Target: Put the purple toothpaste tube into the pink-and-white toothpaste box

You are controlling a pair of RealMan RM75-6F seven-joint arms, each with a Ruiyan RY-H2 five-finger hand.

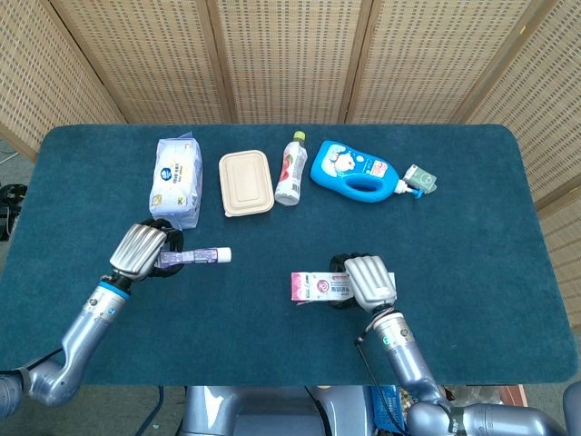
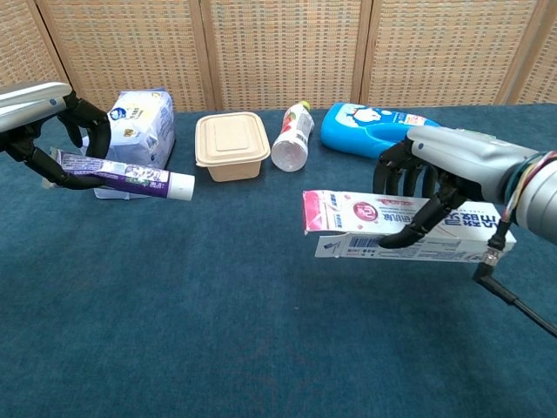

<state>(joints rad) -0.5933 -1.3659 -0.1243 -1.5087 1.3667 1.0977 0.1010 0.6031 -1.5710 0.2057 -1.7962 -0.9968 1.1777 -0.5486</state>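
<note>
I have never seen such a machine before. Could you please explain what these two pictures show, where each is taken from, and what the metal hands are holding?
This is a robot with two arms ending in human-like hands. One picture looks down from its head, the other forward from its chest. Its left hand holds a purple toothpaste tube; its right hand holds a pink-and-white toothpaste box, open end toward the tube. On the dark blue table lie a white wipes pack, a beige lidded container, a small clear bottle and a blue detergent bottle.
</note>
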